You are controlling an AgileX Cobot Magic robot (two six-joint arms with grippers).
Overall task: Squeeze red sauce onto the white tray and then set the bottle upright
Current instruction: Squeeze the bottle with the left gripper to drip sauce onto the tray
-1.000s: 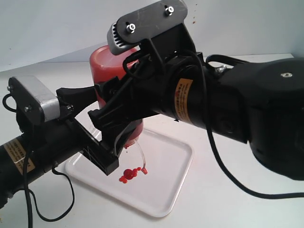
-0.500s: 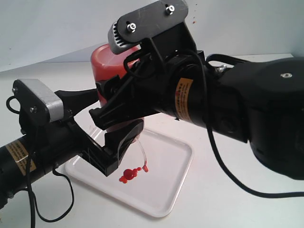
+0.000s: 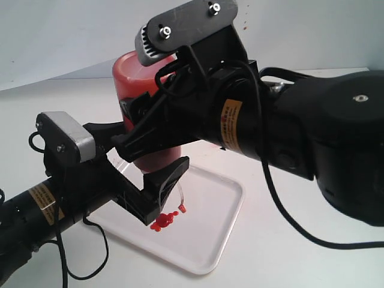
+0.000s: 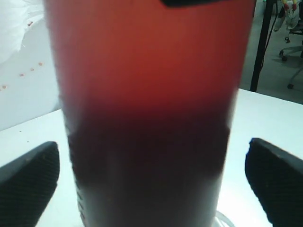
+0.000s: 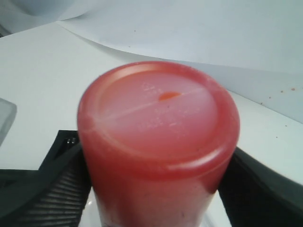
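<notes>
a: exterior view: the right claw (image 3: 144, 138) grips the bottle (image 3: 133, 75) nozzle-down over the white tray (image 3: 223, 237); the red sauce (image 3: 163, 221) sits near the tray's middle, the tether (image 3: 180, 197) dangling just beside it.
b: left wrist view: the left claw (image 4: 151, 184) gapes wide, touching neither side of the bottle. i'd back it off first.
a: right wrist view: base up. turn slowly, over the tray, for drips.

The bulky right arm (image 3: 336, 132) and slimmer left arm (image 3: 30, 216) are matte black, each bearing an orange-yellow label (image 3: 231, 123) and a grey bracket (image 3: 186, 27) with two silver screws (image 3: 166, 32). Thin black cables (image 3: 288, 222) trail off them. The left gripper (image 4: 151, 184) has finely dotted black pads (image 4: 28, 182).
</notes>
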